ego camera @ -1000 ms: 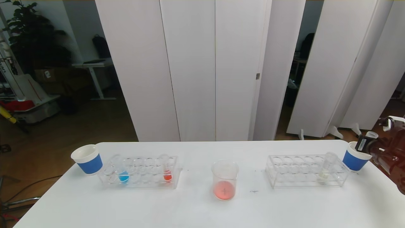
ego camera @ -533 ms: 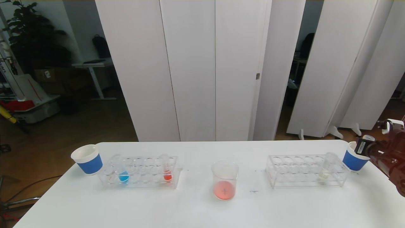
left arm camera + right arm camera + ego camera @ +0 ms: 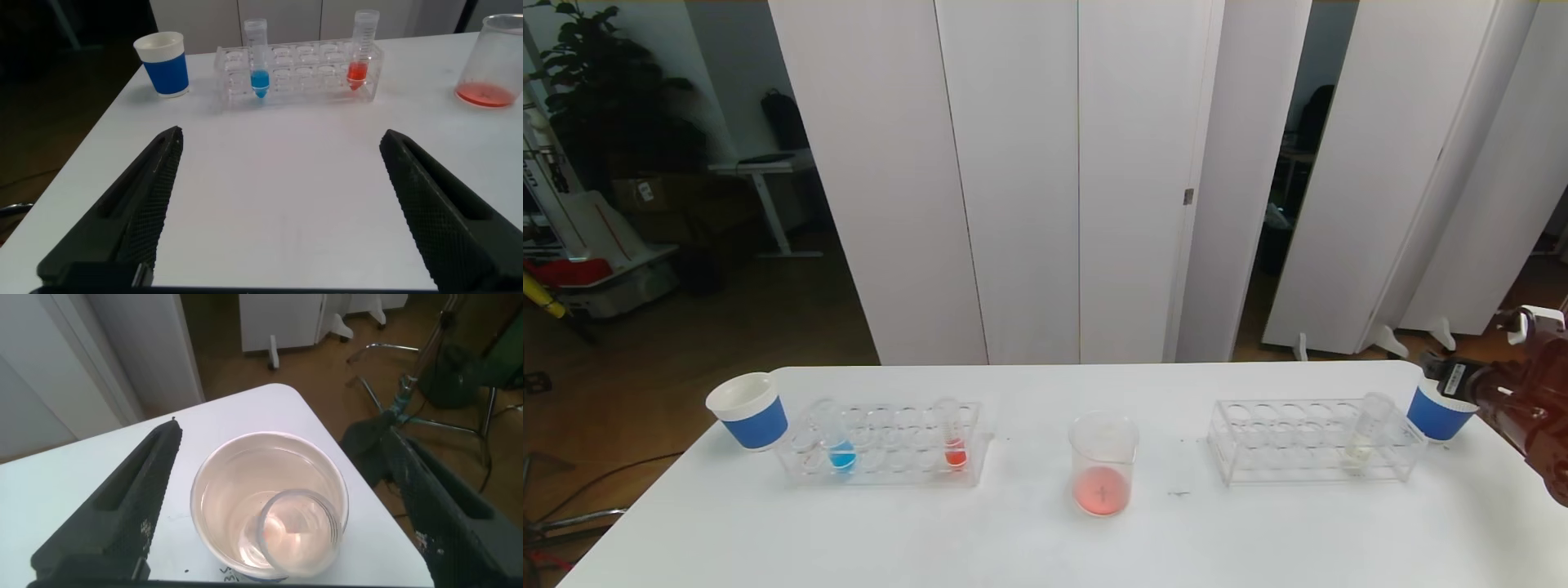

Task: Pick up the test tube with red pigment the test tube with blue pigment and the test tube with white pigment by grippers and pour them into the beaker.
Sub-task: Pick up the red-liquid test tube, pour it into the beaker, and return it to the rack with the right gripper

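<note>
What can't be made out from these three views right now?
- Left gripper: out of the head view.
- Right gripper: head view cuts its arm at the edge.
- Test tube with white pigment: liquid level too faint, head view.
- Tube in the paper cup: its lower part is hidden by the cup's wall.

Landmark: white folding partition panels fill the middle, standing just behind the desk.
Floor: brown wood left of the panels.
Plant: dark leafy plant far left of the panels.
Furniture: small white side table between plant and panels.
Light: even, dimmer behind the panels.
</note>
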`<act>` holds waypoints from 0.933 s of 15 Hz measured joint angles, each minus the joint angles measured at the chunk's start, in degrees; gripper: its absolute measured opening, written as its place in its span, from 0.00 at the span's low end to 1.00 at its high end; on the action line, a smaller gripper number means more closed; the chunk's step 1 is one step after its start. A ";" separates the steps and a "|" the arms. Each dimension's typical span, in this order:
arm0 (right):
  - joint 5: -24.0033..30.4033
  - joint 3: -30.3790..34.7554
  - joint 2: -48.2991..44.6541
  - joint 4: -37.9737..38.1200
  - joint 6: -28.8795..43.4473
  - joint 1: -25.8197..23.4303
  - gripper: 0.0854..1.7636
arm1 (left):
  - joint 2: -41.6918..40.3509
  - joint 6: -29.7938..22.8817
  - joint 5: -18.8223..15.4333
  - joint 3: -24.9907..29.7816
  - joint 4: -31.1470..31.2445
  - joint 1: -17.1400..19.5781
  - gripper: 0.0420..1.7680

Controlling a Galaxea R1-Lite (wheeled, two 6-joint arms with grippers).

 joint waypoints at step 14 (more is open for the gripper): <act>7.27 -8.78 -29.09 28.76 -1.16 -0.27 0.99 | 0.00 0.00 0.00 0.00 0.02 0.00 0.97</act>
